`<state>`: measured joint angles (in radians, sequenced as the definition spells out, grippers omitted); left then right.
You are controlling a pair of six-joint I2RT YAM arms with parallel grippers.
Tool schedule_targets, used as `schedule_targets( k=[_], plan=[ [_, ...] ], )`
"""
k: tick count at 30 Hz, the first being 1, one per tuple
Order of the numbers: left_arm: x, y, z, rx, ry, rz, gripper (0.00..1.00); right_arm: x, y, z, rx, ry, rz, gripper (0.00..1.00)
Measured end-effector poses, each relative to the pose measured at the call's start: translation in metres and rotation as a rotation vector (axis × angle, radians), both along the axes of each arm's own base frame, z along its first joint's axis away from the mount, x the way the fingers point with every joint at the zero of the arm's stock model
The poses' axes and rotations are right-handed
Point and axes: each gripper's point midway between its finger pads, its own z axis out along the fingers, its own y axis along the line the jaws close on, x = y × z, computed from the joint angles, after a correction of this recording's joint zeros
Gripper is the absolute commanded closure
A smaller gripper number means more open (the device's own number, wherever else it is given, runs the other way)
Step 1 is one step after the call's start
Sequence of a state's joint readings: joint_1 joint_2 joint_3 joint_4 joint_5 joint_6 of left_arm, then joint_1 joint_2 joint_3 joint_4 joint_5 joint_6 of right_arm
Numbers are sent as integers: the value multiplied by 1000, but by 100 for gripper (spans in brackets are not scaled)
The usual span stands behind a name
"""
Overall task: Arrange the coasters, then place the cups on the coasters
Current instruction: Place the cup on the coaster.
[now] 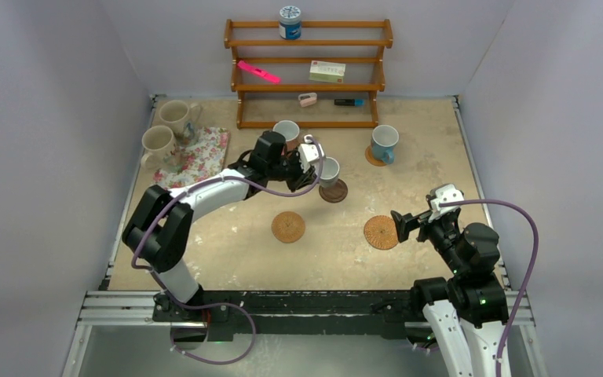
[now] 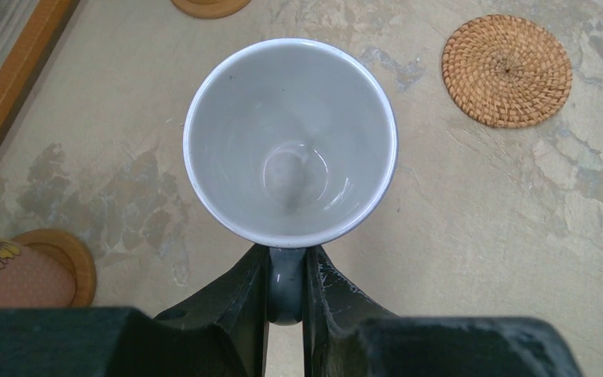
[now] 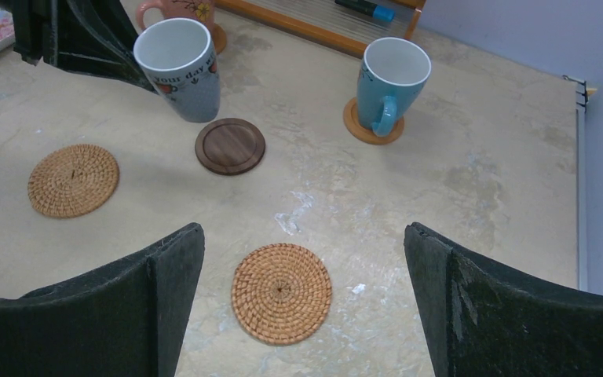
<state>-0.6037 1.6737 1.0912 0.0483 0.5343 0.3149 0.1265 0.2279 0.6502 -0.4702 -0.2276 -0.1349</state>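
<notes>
**A:** What has the left hand (image 2: 285,275) got?

**B:** It is clenched on the handle of the small grey mug (image 2: 290,141), one finger on each side. The mug is tilted, near the middle of the tabletop (image 1: 424,157) and a little toward the far edge. Its base is at the rim of the dark brown coaster (image 3: 230,145). I cannot tell whether they touch.

**A:** And the right hand (image 3: 305,236)?

**B:** Released, its fingers spread wide with nothing between them, close to the right edge. A woven coaster (image 3: 281,292) lies bare just below it. A second woven coaster (image 3: 73,179) lies bare further left, toward the near edge.

**A:** The other mugs?

**B:** The blue mug (image 3: 391,82) stands upright on a tan coaster (image 3: 361,129) toward the far right corner. The pinkish mug (image 1: 286,132) sits by the far edge, in front of the wooden rack (image 1: 308,75). Two cream mugs (image 1: 174,116) (image 1: 157,143) are at the far left corner by the floral mat (image 1: 204,153).
</notes>
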Motion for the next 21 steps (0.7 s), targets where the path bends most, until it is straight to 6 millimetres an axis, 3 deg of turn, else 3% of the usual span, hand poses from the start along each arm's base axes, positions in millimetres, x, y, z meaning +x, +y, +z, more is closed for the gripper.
schedule_targets(
  k=[13, 21],
  plan=[
    [9, -7, -24, 4, 18, 7, 100, 0, 0, 0, -1, 0, 0, 1],
    [6, -10, -56, 29, 113, 30, 100, 0, 0, 0, -4, -2, 1, 1]
  ],
)
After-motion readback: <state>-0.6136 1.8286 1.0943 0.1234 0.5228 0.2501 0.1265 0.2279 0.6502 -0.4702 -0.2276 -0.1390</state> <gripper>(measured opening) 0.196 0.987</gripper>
